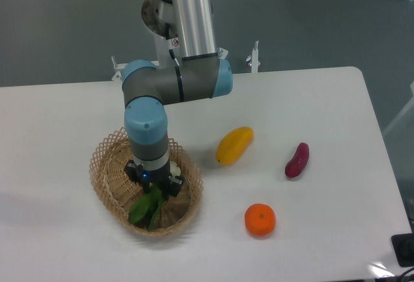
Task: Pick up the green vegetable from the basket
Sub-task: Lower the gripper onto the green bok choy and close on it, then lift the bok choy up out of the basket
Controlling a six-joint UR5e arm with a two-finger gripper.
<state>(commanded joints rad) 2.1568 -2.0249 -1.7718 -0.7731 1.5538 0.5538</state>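
Apparently pincer [154, 185] grips green vegetable [146, 207] inside basket [107, 159].

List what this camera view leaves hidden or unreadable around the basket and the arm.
- Gripper: its fingers show below the arm's wrist, but how firmly they grip cannot be told.
- Green vegetable: only the leaves show; the wrist covers most of the stem end.
- Basket: the wrist covers part of its floor.
- Arm: its upper part runs off the top edge.
- Black object at the right edge: cut off, unidentifiable.
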